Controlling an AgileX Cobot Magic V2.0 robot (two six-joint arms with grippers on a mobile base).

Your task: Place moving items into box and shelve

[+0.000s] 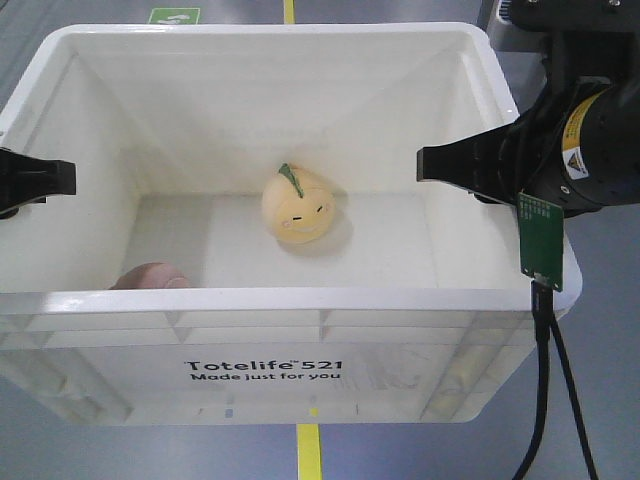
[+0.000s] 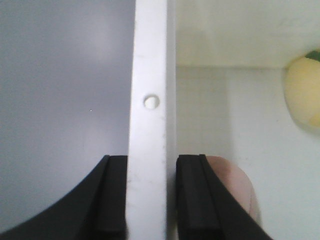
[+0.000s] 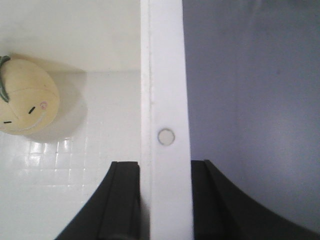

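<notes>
Nearest to us is the front wall of the box (image 1: 260, 300), a cream-white tote of smooth, slightly glossy moulded plastic with a ribbed, gridded rim and the black print (image 1: 262, 370) "Totelife 521 Made just for you". Just behind that wall, in the near-left corner of its floor, lies the pinkish-brown plush (image 1: 150, 276), a plain, matte, rounded thing mostly hidden by the rim. Farther in, near the middle of the floor, sits the yellow-orange plush (image 1: 298, 207), a soft ball with a green leaf (image 1: 291, 177) and a stitched face. So we judge the packing done, since both toys are inside and well apart. At mid-depth the left gripper (image 2: 152, 165) straddles the left wall and the right gripper (image 3: 165, 167) straddles the right wall. Each has one black finger inside and one outside, and their pads face the wall from either side. We read both as clamped on the box, holding it up above the floor. The carrying and shelving remain, and no shelf is in view. Beyond the far wall we see grey floor (image 1: 120, 15) with a yellow line (image 1: 289, 10) and a green-and-white sign.
</notes>
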